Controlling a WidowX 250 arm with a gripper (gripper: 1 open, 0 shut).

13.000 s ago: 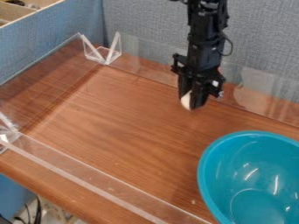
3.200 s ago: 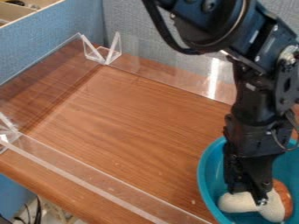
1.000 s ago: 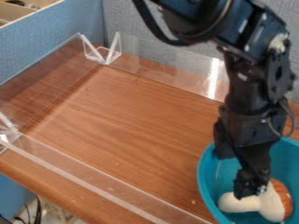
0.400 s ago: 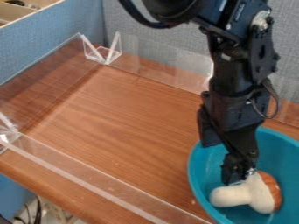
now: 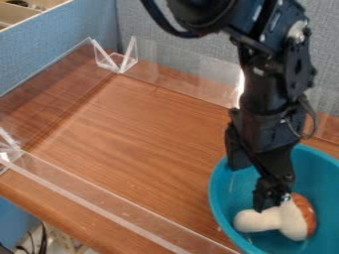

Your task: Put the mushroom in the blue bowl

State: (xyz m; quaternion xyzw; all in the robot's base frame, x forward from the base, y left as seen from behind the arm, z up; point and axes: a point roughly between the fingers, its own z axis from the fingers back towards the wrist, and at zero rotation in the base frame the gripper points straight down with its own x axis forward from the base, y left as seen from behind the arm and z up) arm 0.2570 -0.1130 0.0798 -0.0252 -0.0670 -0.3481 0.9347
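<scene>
Mushroom, just one, lies on its side inside the single blue bowl; one black hand stands open just above it; one wooden worktop carries the bowl.

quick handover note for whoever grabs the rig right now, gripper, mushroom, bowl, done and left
Gripper: open, low over the bowl, its fingertips right by the mushroom; whether they touch it is hard to tell.
Mushroom: lying on its side inside the blue bowl, reddish-brown cap to the right, pale stem to the left.
Blue bowl: on the wooden table, at the lower right of the view, partly out of frame.
Done: mushroom is in the bowl.
Left: probably just lift the arm clear without nudging the mushroom or the rim.
</scene>
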